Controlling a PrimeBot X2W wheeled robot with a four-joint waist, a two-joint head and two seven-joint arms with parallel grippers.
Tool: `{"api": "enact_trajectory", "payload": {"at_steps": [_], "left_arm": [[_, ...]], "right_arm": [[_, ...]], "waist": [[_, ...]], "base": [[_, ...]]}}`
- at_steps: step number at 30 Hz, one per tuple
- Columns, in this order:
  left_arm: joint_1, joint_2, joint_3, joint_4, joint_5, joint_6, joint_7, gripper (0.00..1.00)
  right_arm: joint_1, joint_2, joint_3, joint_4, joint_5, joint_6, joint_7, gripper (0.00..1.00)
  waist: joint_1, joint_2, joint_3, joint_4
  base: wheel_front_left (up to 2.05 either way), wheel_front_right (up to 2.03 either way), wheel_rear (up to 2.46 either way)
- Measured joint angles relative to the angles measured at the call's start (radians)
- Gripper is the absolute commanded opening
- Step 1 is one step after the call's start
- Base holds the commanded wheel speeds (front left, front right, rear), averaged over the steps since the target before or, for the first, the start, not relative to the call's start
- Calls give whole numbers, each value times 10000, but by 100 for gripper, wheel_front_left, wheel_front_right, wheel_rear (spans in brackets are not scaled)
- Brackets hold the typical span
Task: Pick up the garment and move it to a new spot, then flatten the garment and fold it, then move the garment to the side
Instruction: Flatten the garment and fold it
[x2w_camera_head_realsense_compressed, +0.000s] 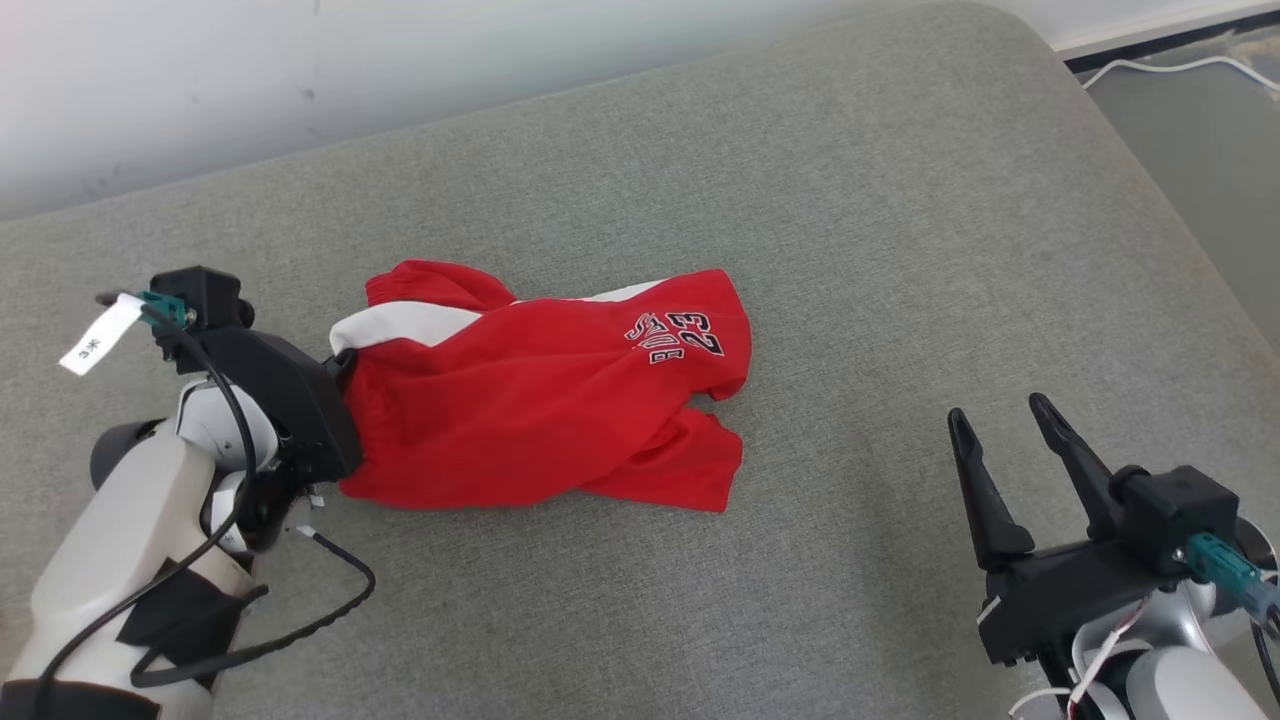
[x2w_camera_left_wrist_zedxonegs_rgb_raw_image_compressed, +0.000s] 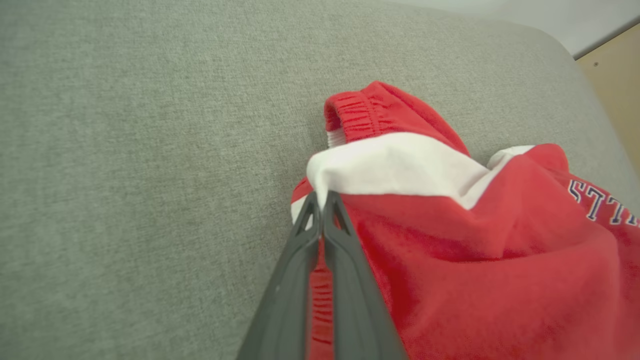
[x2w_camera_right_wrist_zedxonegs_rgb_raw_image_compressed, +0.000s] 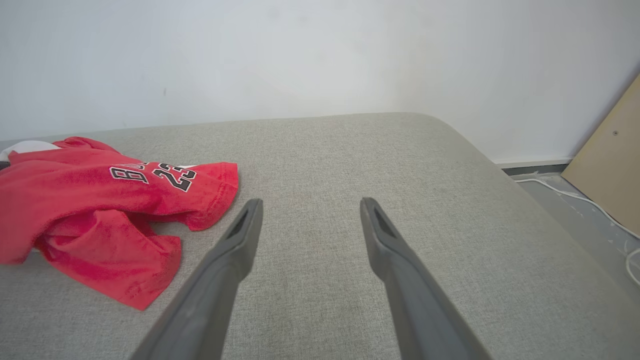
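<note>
The garment (x2w_camera_head_realsense_compressed: 540, 390) is a pair of red shorts with a white side stripe and a "23" print, lying crumpled across the middle of the grey cushion (x2w_camera_head_realsense_compressed: 800, 200). My left gripper (x2w_camera_head_realsense_compressed: 340, 375) is at the shorts' left end, by the waistband. In the left wrist view, the left gripper (x2w_camera_left_wrist_zedxonegs_rgb_raw_image_compressed: 322, 200) is shut on the waistband edge of the garment (x2w_camera_left_wrist_zedxonegs_rgb_raw_image_compressed: 475, 240), just under the white stripe. My right gripper (x2w_camera_head_realsense_compressed: 1000, 415) stands open at the lower right, well clear of the cloth. In the right wrist view, the right gripper (x2w_camera_right_wrist_zedxonegs_rgb_raw_image_compressed: 307, 205) holds nothing, with the garment (x2w_camera_right_wrist_zedxonegs_rgb_raw_image_compressed: 100, 200) to its left.
A white wall (x2w_camera_head_realsense_compressed: 300, 70) runs behind the cushion. The cushion's right edge drops to a grey floor (x2w_camera_head_realsense_compressed: 1210, 150) with a white cable (x2w_camera_head_realsense_compressed: 1180, 68) on it. A tan board (x2w_camera_right_wrist_zedxonegs_rgb_raw_image_compressed: 610, 170) leans at the right in the right wrist view.
</note>
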Motion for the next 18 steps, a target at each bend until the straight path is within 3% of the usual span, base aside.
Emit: {"api": "enact_trajectory", "payload": {"at_steps": [5,11,18], "left_arm": [[-252,29,184,-13,-192,-278,-67,0],[-374,25,259,-161,-481,-832,-65,0],[-719,-98,253,-267,-635,-1045,-10,0]], "right_arm": [[-1319,-182,355,272,209,573,949,100],[-3665,-360,1104,1206,1103,1670,3007,100],[-5508,-84,1292,2936,1868,1699,5062,100]], "waist": [[0,0,71,114],[0,0,225,337],[1,1,498,673]], "base": [[0,0,0],[0,0,0],[0,0,0]]}}
